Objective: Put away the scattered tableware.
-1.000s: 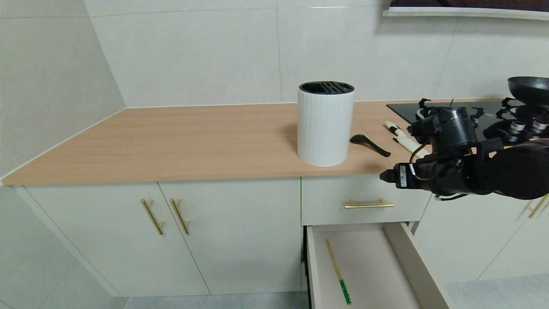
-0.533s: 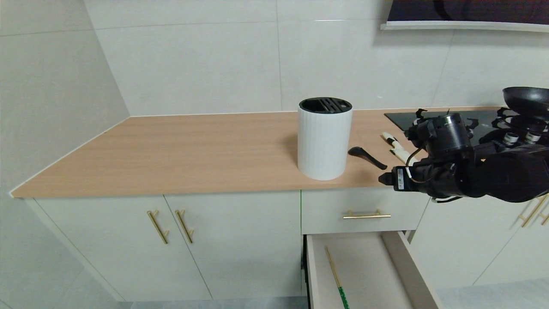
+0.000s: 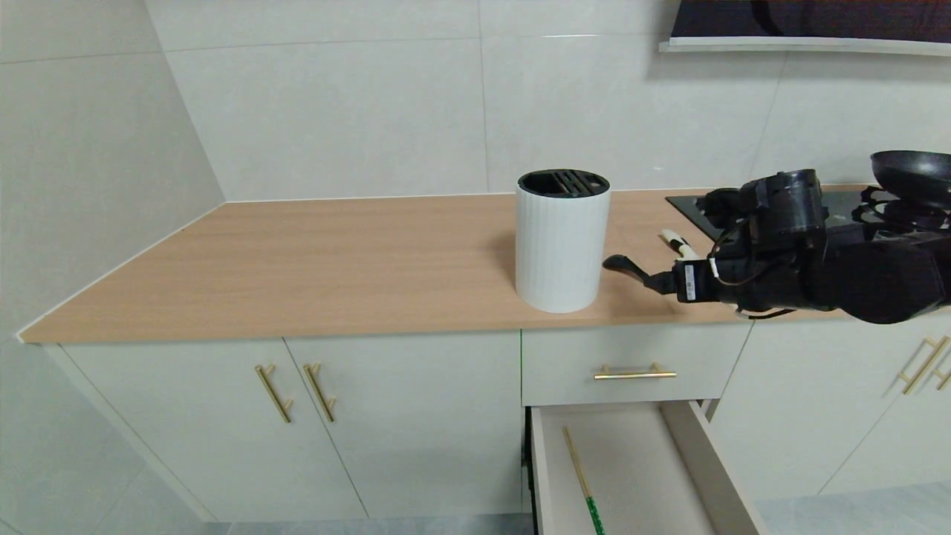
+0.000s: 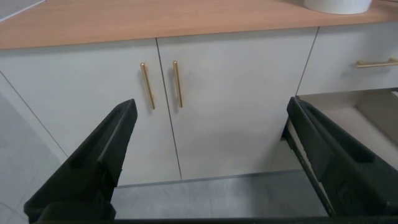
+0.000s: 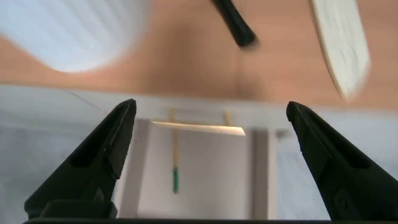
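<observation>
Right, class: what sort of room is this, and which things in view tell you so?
Most likely a home kitchen: a wooden countertop over white cabinets, a black hob with a dark pan on it, and an open drawer holding a chopstick.

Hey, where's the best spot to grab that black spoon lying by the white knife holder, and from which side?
Probably the slim handle of the black spoon, from above. It lies flat on the countertop, handle pointing away from the white knife holder, so that end has room for the open right tool.
</observation>
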Motion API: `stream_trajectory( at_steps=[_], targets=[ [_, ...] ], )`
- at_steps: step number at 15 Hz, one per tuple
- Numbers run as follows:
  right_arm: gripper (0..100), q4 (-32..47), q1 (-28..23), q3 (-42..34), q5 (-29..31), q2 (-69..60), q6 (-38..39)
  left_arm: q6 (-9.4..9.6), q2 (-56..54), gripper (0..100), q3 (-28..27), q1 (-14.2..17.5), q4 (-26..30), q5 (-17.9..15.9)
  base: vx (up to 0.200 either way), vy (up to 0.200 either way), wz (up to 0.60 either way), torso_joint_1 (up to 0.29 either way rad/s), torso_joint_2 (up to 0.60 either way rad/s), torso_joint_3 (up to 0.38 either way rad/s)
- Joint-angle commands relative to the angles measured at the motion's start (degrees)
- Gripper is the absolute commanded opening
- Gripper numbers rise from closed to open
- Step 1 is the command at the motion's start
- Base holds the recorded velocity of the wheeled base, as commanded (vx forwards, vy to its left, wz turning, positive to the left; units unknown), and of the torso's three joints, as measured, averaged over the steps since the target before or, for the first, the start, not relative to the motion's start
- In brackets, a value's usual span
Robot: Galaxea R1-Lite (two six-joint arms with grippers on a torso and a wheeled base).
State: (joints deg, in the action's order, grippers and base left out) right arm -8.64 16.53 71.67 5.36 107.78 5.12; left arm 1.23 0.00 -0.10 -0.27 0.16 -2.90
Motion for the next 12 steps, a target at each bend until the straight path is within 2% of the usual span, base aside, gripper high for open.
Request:
stream_trajectory(
  at_steps=[1,3,7,12],
  targets=[
    [100,0.12,-2.12,7.7,-3.43,5.69,-2.66,0.0,0.0,100,0.01,0.0,0.02,0.0,0.0,0.0,0.0,0.0,0.0,0.0],
    [100,-0.5,-2.82,9.89,-4.05,8.77,-5.38,0.0,0.0,100,0.01,0.0,0.02,0.0,0.0,0.0,0.0,0.0,0.0,0.0],
    [100,-7.35,-7.13,13.5,-9.76,16.85,-6.53,0.0,0.0,100,0.01,0.0,0.02,0.0,0.0,0.0,0.0,0.0,0.0,0.0],
    [100,-12.36,-7.3,16.31,-9.58,22.74,-6.35,0.0,0.0,100,0.01,0.0,0.02,0.0,0.0,0.0,0.0,0.0,0.0,0.0]
  ],
)
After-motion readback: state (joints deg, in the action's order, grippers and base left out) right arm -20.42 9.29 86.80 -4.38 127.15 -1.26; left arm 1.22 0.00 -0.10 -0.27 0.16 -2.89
